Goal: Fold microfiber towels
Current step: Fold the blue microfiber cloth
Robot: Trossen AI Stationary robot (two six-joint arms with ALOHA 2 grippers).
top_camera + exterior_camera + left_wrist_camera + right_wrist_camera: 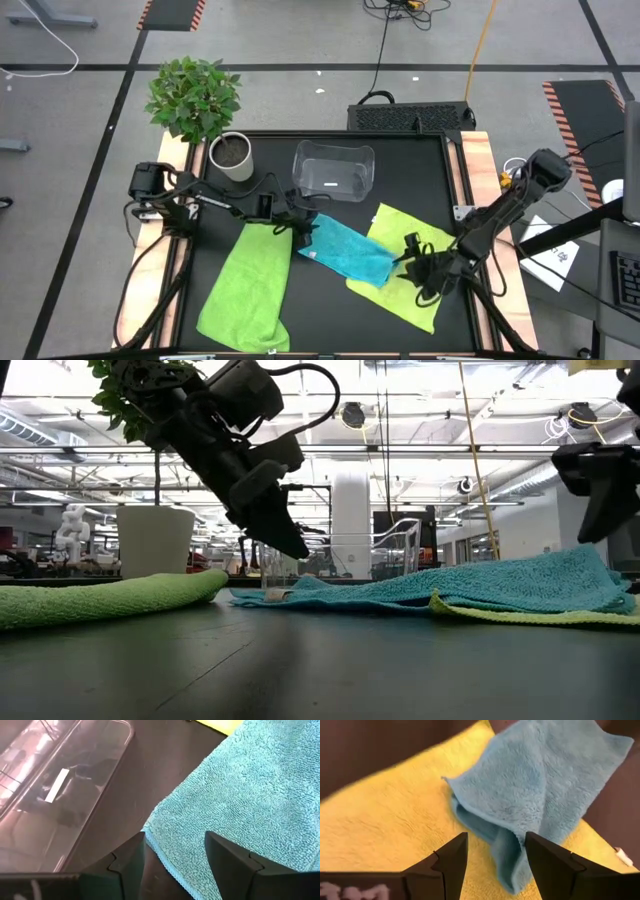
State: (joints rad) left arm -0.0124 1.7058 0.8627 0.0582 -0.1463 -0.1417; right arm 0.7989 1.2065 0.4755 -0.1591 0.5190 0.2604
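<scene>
At table centre: blue towel [345, 250], lying loosely crumpled, one end draped over the right green towel [400, 262], the other end on bare table [420, 170] near the bin [333, 170].
Step in hand: judged to be the approach to the blue towel; no fold is yet made in it, and neither gripper holds cloth.
Left gripper [303, 228]: fingers spread and empty, poised over the blue towel's corner [160, 845] nearest the bin; the hem edge shows between the two fingers in the left wrist view.
Right gripper [412, 262]: fingers spread and empty, hovering over the opposite end of the blue towel, where a ruffled fold [505, 850] rests on the right green towel.
Next move: each gripper probably must descend and pinch only the blue layer at its own end, so the cloth can be lifted and spread flat before folding.
Left green towel [245, 290]: lying lengthwise by the table's left side, touching or just beside the blue towel's left end; not being handled.
Obstacles: the right pinch risks catching the green cloth beneath; the bin's wall [75, 795] stands close beside the left gripper.
Surroundings: white pot [232, 157] with plant [193, 95] at the far left corner, well clear of the work.
</scene>
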